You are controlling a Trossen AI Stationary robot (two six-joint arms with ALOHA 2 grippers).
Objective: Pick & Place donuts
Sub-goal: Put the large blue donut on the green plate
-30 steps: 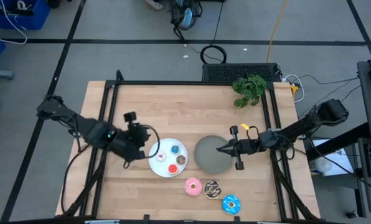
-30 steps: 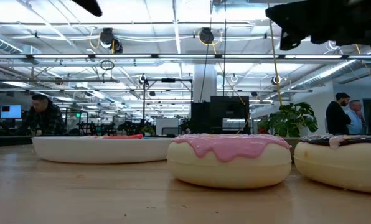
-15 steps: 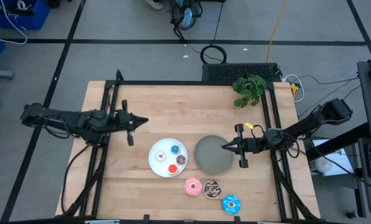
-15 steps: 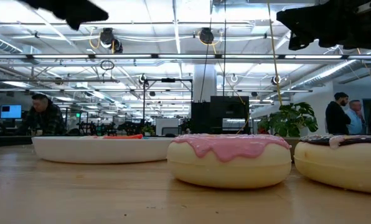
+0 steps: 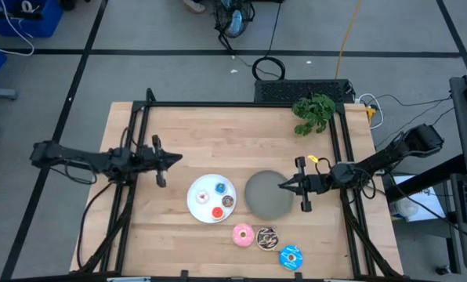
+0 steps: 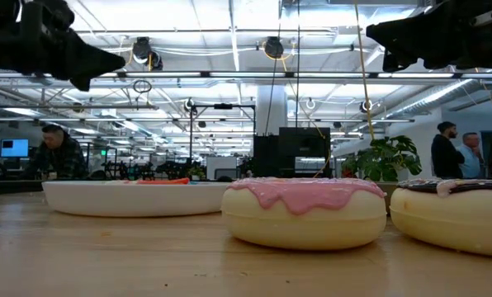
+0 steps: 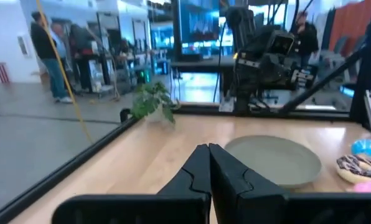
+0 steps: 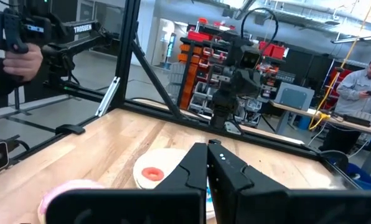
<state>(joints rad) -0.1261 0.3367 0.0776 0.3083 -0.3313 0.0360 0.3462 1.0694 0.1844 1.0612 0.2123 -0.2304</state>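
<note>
Four tiny donuts, white point(image 5: 204, 196), blue point(image 5: 220, 188), red point(image 5: 217, 211) and brown point(image 5: 227, 201), lie on the white plate point(image 5: 196, 205). Three larger donuts rest flat on the wood near the front edge: pink point(image 5: 243, 234), chocolate-sprinkled point(image 5: 266, 238) and blue-iced point(image 5: 290, 257). The grey plate point(image 5: 267, 195) holds nothing. My left gripper point(image 5: 179, 157) is shut and level, in the air left of and beyond the white plate. My right gripper point(image 5: 280, 186) is shut, hovering over the grey plate's right rim. Neither holds anything.
A green plant point(image 5: 313, 112) stands at the table's far right corner. A black frame point(image 5: 143, 125) runs along the table's edges. Bare wood lies across the far half. People point(image 6: 456, 153) stand in the room beyond the table.
My left gripper has drawn away from the white plate's left rim toward the table's far left. It has come down lower and tipped up from pointing downward to level. The donuts and plates have stayed where they were.
</note>
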